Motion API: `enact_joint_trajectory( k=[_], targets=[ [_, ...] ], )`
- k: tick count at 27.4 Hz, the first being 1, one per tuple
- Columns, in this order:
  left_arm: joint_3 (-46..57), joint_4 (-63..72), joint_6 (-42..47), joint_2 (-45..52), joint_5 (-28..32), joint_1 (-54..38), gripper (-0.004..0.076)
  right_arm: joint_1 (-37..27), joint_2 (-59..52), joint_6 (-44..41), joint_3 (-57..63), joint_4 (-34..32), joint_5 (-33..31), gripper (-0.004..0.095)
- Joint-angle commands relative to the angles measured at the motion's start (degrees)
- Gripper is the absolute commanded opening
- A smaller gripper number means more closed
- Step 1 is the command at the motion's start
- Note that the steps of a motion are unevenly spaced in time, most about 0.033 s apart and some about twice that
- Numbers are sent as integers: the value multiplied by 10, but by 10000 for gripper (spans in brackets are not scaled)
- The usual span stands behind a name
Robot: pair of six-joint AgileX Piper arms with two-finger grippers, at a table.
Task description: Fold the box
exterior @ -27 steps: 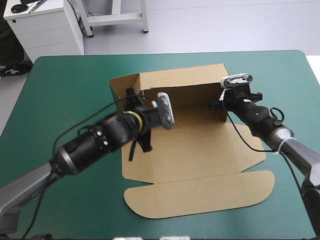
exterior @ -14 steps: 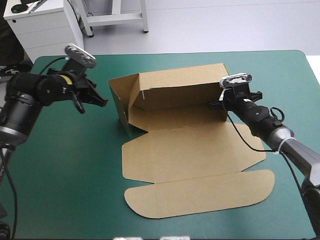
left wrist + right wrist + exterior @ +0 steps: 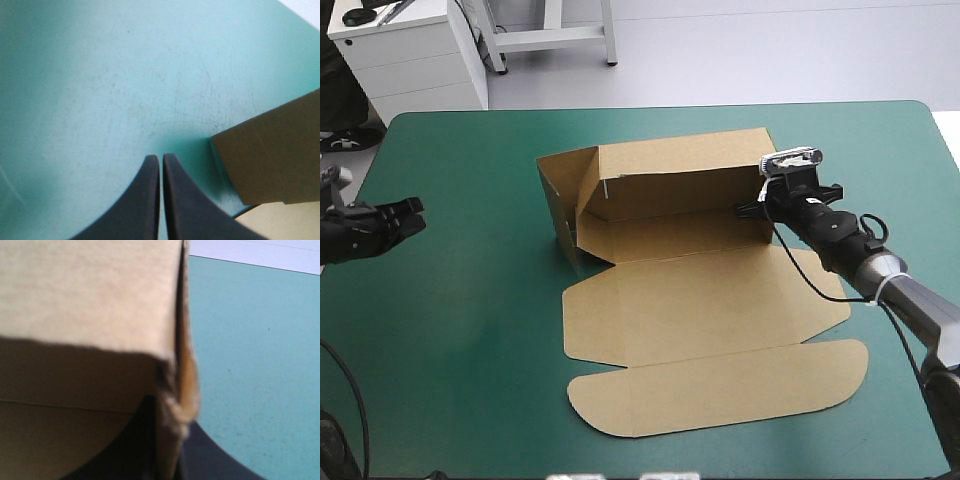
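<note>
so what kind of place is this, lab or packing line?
Looks like a robotics lab bench, not a line: a table with a teal-green cover, the right gripper gripping one half-folded brown box, the left gripper apart from it, a white drawer cabinet beyond the far edge.

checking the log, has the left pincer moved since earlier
Yes. The left black-fingered pincer has pulled back from the raised left wall of the brown cardboard box to the left edge of the teal-green table.
</note>
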State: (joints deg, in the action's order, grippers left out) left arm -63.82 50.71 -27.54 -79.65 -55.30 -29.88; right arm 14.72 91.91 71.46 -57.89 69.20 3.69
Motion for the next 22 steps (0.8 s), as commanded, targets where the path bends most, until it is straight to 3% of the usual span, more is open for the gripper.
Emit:
enact_joint_trajectory(
  k=[1,6,10,13,15,16,18,22],
  targets=[
    [50,164,-71,20,15,-34,6,-1,-11,8,-18,-8,-41,-20],
    [87,191,-109,20,15,-35,6,-1,-10,-8,-28,-10,-82,-20],
    [88,192,-109,20,19,-35,6,-17,-10,-108,-48,-58,-137,-16],
    [88,192,-109,20,23,-35,6,-28,-10,-266,-83,-228,-209,-9],
    [88,192,-109,20,27,-34,6,-29,-9,-438,-126,-392,-273,5],
    [88,192,-109,20,36,-34,6,-29,-8,-565,-170,-520,-332,4],
    [88,193,-109,20,35,-34,6,-29,-8,-699,-234,-631,-413,4],
    [88,199,-116,20,30,-33,6,-29,-8,-715,-308,-630,-518,4]
  ],
)
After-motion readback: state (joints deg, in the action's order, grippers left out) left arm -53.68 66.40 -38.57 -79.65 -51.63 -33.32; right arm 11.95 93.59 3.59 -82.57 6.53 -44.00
